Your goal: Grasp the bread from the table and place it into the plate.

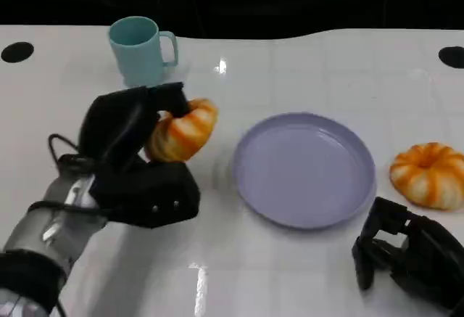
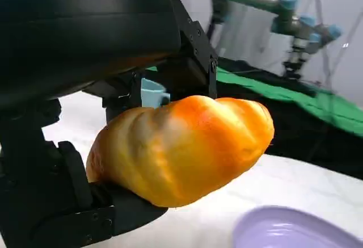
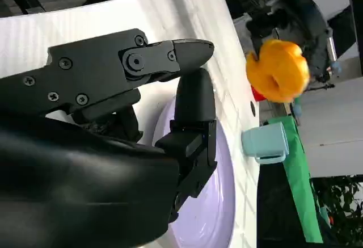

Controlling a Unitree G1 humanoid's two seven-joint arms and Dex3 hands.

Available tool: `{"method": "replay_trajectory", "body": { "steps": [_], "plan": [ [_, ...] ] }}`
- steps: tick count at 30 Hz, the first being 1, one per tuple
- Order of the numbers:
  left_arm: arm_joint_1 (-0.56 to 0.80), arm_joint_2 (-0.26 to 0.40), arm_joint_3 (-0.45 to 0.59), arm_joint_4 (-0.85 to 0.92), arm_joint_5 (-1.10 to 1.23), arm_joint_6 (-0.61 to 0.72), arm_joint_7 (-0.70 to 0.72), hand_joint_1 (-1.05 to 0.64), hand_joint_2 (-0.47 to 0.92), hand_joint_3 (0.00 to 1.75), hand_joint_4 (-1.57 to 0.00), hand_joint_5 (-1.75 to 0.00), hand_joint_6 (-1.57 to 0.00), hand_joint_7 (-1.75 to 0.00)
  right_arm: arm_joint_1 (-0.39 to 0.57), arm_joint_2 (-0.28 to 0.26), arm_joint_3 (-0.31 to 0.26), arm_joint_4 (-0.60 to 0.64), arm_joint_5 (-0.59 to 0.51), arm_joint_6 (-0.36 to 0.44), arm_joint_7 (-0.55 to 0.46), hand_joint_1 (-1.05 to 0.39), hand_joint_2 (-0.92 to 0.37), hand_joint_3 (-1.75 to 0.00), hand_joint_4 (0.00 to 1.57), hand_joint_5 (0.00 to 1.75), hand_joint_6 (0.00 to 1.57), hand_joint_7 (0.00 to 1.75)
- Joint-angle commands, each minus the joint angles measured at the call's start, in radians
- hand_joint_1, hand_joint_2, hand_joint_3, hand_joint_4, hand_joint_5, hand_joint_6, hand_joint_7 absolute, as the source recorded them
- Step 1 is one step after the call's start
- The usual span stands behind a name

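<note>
Orange bread (image 1: 185,130) gripped in left hand (image 1: 134,161).

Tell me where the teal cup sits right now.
In the head view the teal cup stands at the table's far left, just behind the left hand holding a bread, well left of the purple plate.
</note>
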Motion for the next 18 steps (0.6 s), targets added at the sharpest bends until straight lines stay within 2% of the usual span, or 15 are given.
{"method": "replay_trajectory", "body": {
  "steps": [1,4,11,17,18],
  "plan": [
    [-0.071,-0.037,-0.032,0.063,0.01,-0.014,-0.022,-0.17,0.15,1.42,-1.0,-1.75,-0.89,-1.75,0.01,-0.017,-0.011,0.015,0.001,0.009,0.006,-0.58,-0.92,-0.2,0.72,1.75,0.62,1.61],
    [-0.105,-0.064,-0.049,0.097,0.017,-0.019,-0.011,-0.2,0.17,1.36,-1.0,-1.75,-0.88,-1.75,0.011,-0.017,-0.012,0.014,0.001,0.011,0.007,-0.57,-0.92,-0.2,0.72,1.75,0.63,1.59],
    [-0.202,-0.155,-0.108,0.223,0.061,-0.076,0.056,-0.22,0.21,1.42,-1.01,-1.75,-0.89,-1.75,0.01,-0.021,-0.017,0.018,0.006,0.011,0.021,-0.57,-0.92,-0.2,0.73,1.75,0.65,1.58],
    [-0.243,-0.19,-0.128,0.285,0.071,-0.086,0.073,-0.23,0.19,1.42,-1.01,-1.75,-0.89,-1.75,0.012,-0.019,-0.02,0.015,0.007,0.012,0.027,-0.57,-0.92,-0.2,0.74,1.75,0.65,1.59],
    [-0.256,-0.211,-0.136,0.307,0.07,-0.076,0.061,-0.23,0.19,1.42,-1.01,-1.75,-0.89,-1.75,0.015,-0.019,-0.018,0.009,0.005,0.017,0.026,-0.57,-0.92,-0.19,0.74,1.75,0.65,1.59]
  ]
}}
